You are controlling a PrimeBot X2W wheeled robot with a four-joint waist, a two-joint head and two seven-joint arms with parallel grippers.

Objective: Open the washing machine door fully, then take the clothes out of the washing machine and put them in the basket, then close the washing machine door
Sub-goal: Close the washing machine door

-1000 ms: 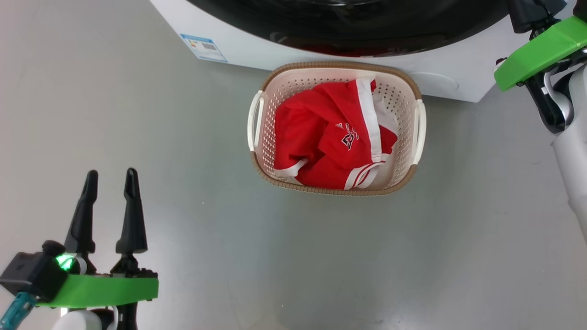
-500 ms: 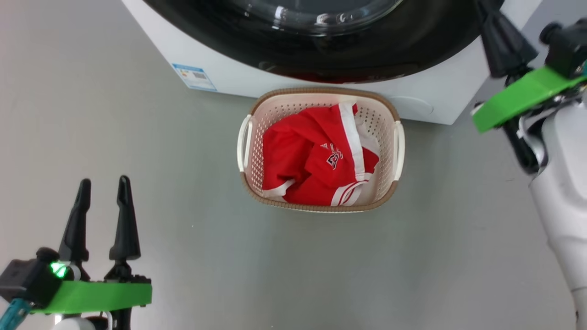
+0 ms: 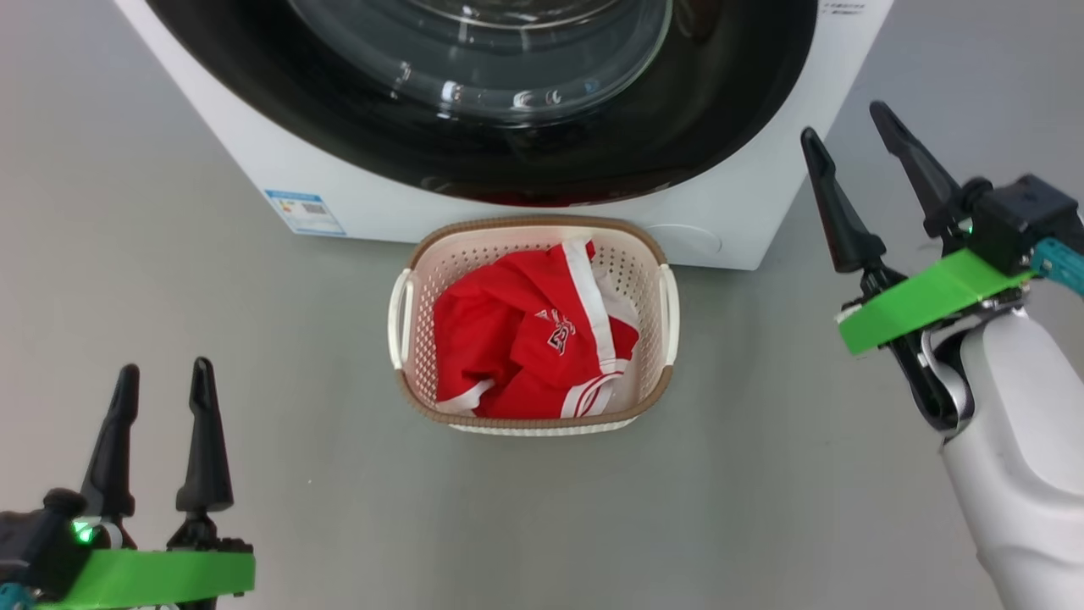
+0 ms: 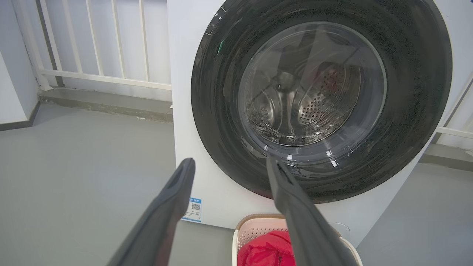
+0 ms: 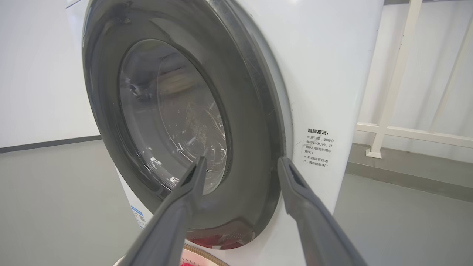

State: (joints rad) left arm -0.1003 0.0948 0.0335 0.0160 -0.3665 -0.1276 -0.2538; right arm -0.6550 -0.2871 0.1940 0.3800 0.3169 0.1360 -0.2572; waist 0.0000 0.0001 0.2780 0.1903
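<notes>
The washing machine [image 3: 745, 195] stands ahead, white, with the washing machine door [image 3: 720, 119] lying flush against its front; the steel drum shows through the glass [image 4: 314, 88]. Just in front sits the basket [image 3: 533, 224], holding the clothes [image 3: 508, 356]: red fabric with white stripes and a bit of white cloth [image 3: 624, 307]. My right gripper [image 3: 843, 121] hovers open and empty by the machine's right corner, clear of the door [image 5: 255, 155]. My left gripper [image 3: 165, 370] is open and empty at the lower left, well away from the basket. Its fingers frame the door's lower rim [image 4: 230, 160].
A blue label [image 3: 305, 212] marks the machine's lower left front, and a printed sticker [image 5: 316, 147] its right side. White railings [image 4: 92, 44] on a low kerb [image 4: 103, 105] run behind. Grey floor [image 3: 762, 508] spreads around the basket.
The head view has shifted, so more of the door shows and the basket sits lower. My right gripper has drawn back from the door's right side and its fingers now stand apart.
</notes>
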